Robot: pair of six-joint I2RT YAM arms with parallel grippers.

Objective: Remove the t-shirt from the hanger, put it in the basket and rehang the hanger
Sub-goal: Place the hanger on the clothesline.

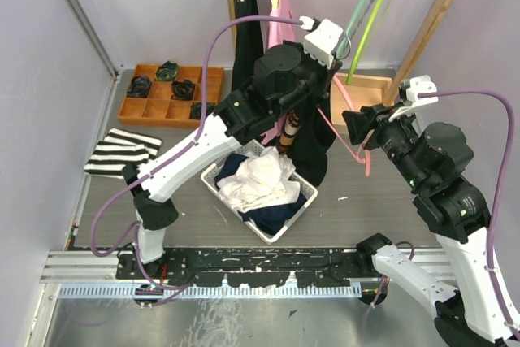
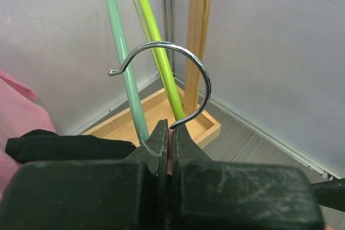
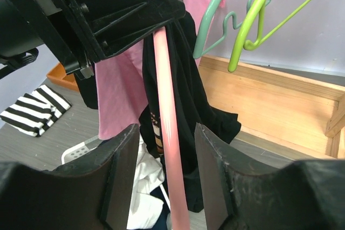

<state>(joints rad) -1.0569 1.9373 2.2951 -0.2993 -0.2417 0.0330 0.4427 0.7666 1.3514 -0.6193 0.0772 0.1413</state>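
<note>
The left fingers (image 2: 164,141) are pressed together on the neck of the pink hanger (image 3: 166,149), and its chrome hook (image 2: 180,65) curls up free just above their tips. Beyond the hook, close behind it, stand a mint hanger (image 2: 123,63) and a lime hanger (image 2: 156,36) on the wooden rack (image 2: 199,30).

The black t-shirt (image 3: 186,95) is on the pink hanger, draped below the left fingers and bunched on the side away from the right arm. The right fingers (image 3: 135,144) stand apart on either side of the hanger's bare pink arm, with a gap showing on each side of it. The t-shirt hangs just ahead of them, behind that arm.

A pink shirt (image 3: 121,84) hangs on the rack behind the t-shirt, to the left of the right fingers' view, partly crowding it. Below the t-shirt, on the worktop, sits a white basket (image 1: 213,178) heaped with white and dark clothes. Farther left of the left fingers lie a folded striped cloth (image 1: 122,152) and an orange compartment tray (image 1: 134,111) with dark items in it. The rack's wooden base (image 3: 280,100) lies ahead and to the right of the right fingers.
</note>
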